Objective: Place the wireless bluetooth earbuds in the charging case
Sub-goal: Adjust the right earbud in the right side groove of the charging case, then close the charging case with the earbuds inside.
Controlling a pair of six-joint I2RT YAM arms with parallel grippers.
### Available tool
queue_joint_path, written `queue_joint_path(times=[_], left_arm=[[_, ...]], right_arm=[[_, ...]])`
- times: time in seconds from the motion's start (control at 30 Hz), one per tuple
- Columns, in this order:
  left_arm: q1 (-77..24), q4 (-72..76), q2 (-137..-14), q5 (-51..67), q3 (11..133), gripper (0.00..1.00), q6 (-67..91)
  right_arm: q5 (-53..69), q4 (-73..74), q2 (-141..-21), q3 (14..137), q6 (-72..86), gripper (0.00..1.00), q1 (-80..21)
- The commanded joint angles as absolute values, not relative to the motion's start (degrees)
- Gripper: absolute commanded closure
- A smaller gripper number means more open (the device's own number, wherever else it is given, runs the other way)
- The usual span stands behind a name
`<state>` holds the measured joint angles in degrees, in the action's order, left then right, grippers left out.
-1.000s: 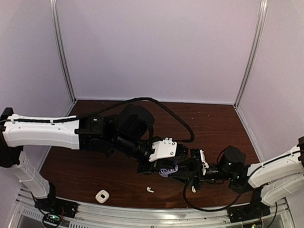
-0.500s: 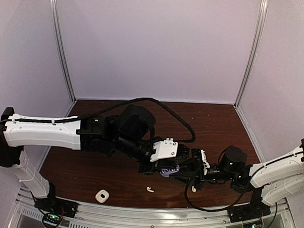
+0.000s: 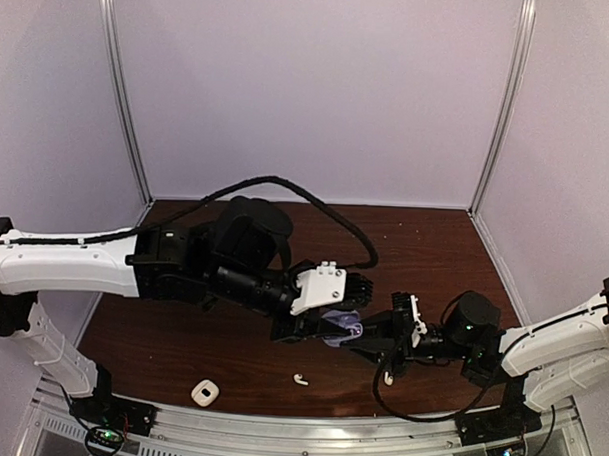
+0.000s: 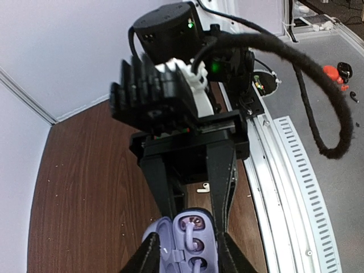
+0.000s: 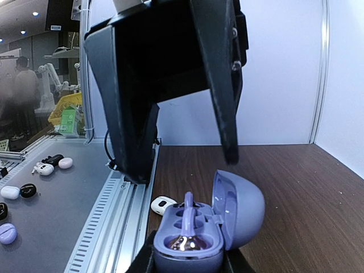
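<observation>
The right gripper (image 3: pixel 369 338) is clamping the base of an open lilac charging case (image 5: pixel 205 230) between its two fingers, which are pressing against the case's sides in both wrist views. It is holding the case level above the wooden counter (image 3: pixel 181 334), nearer the front edge than the back and a little right of the middle. The hinged lid is standing up on the side toward the back edge. A lilac stem-like piece (image 5: pixel 187 205) is rising from the wells, and I cannot tell whether it is an earbud or part of the case. The left gripper (image 5: pixel 185 165) is facing the right one from the opposite side with its fingers spread apart. They are hanging just over the case and gripping nothing, one fingertip (image 5: pixel 230 154) sitting just above the lid. A white earbud (image 3: pixel 300 379) is lying on the counter near the front edge, about midway along it and just in front of the held case. A small white charging case (image 3: pixel 206 392) is resting farther toward the front-left corner, just beside the aluminium rail (image 3: pixel 307 428) that is running along the front edge.
</observation>
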<state>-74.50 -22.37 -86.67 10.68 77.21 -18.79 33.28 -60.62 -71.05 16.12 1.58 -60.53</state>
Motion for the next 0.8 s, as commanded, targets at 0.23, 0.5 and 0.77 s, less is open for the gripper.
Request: queue_joint_path(times=[0.23, 0.5, 0.77], left_arm=[[-72.44, -11.38, -74.39, 7.36, 66.93, 0.31, -12.90], [-70.91, -6.97, -73.15, 10.98, 60.15, 0.03, -9.75], [-70.72, -5.80, -77.78, 17.14, 60.98, 0.02, -11.22]], right_arm=[[32.45, -63.95, -69.87, 15.89, 2.34, 1.00, -61.08], [33.14, -61.64, -67.74, 16.89, 1.99, 1.00, -61.14], [32.91, -61.15, -67.33, 17.50, 2.14, 1.00, -61.35]])
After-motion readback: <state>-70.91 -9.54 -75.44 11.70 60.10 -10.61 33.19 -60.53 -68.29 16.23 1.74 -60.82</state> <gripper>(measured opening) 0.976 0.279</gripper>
